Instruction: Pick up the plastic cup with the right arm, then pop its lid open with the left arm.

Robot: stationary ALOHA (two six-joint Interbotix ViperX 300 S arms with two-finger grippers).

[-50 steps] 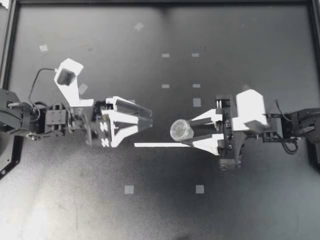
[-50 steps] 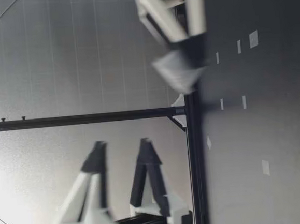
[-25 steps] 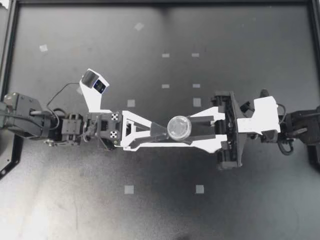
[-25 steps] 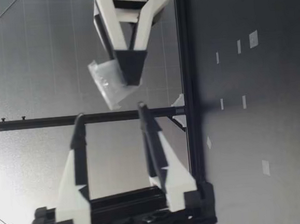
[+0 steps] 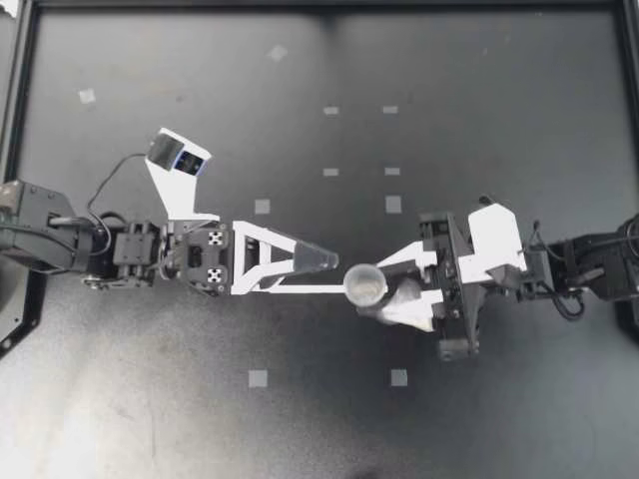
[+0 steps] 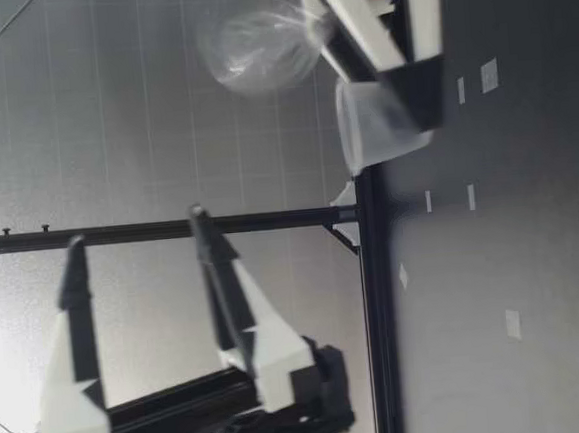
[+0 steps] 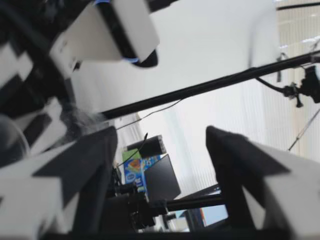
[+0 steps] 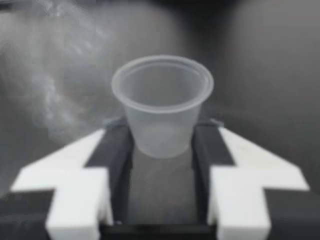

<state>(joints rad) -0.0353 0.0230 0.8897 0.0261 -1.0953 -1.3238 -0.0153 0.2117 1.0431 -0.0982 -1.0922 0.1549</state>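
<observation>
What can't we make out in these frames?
- Low view: the hazy clear shape above the cup is blurred; cannot tell what it is.
- Right wrist view: the cup's lower sides are hidden by the fingers of the right tool.

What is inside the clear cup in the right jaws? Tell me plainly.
Nothing shows inside the clear cup: its mouth looks empty. The lower sides, pinched by the right jaws, are covered.
</observation>
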